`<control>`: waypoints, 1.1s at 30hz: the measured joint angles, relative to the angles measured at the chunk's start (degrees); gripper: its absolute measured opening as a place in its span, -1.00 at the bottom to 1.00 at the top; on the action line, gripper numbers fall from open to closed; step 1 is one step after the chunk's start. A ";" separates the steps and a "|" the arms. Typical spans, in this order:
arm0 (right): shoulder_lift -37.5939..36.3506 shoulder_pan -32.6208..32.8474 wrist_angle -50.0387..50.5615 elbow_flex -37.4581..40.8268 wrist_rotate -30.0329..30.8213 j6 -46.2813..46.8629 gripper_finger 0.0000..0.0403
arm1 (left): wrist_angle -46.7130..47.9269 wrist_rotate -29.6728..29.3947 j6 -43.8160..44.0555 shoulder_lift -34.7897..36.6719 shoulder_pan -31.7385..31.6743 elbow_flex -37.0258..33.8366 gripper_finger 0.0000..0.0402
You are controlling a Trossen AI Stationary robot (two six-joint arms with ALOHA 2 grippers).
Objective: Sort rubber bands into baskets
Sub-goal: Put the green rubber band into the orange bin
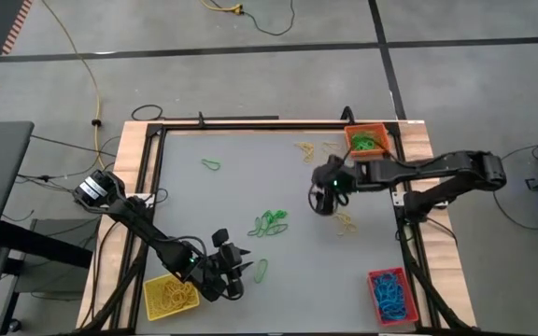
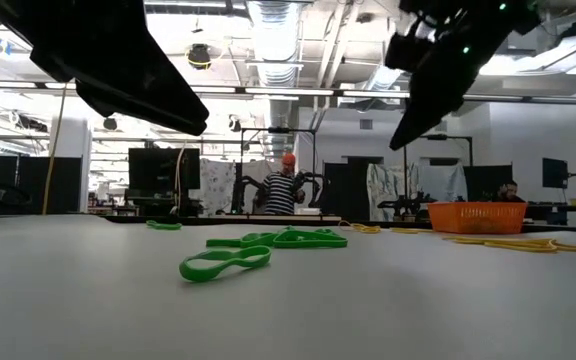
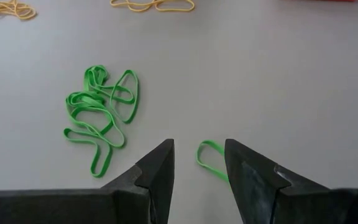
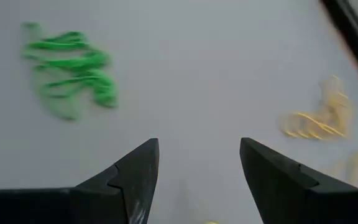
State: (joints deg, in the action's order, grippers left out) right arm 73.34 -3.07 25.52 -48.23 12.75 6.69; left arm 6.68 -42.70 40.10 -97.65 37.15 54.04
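While the left gripper (image 1: 234, 262) hovers with jaws partly open and empty over a lone green band (image 3: 211, 158) near the yellow basket (image 1: 170, 297), the step looks like picking up green strays. Next it likely must drop straight down and pinch that loop. The right gripper (image 1: 326, 191), partly open and empty, hangs between the green pile (image 1: 269, 222) and the orange basket (image 1: 370, 142); the red basket (image 1: 391, 294) holds blue bands.
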 joint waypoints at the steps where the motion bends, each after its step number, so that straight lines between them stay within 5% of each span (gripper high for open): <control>1: 0.00 1.63 -0.49 0.00 0.00 0.34 0.27 | 0.00 0.00 0.00 0.00 0.00 0.00 -0.34; 11: 0.04 16.38 -7.46 0.13 0.04 1.38 0.27 | 0.44 0.02 -0.16 0.00 0.00 0.00 -0.34; 21: 1.07 26.65 -28.67 9.32 0.05 1.93 0.27 | 0.42 0.02 -1.27 0.00 0.00 0.00 -0.34; 33: 18.86 28.24 -53.24 10.82 -1.16 -3.35 0.27 | 1.75 5.55 -1.29 0.00 -0.51 0.00 -0.34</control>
State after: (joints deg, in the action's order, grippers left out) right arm 92.20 25.17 -27.71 -37.41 11.60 3.34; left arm 8.42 -37.15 38.81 -97.65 36.64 54.04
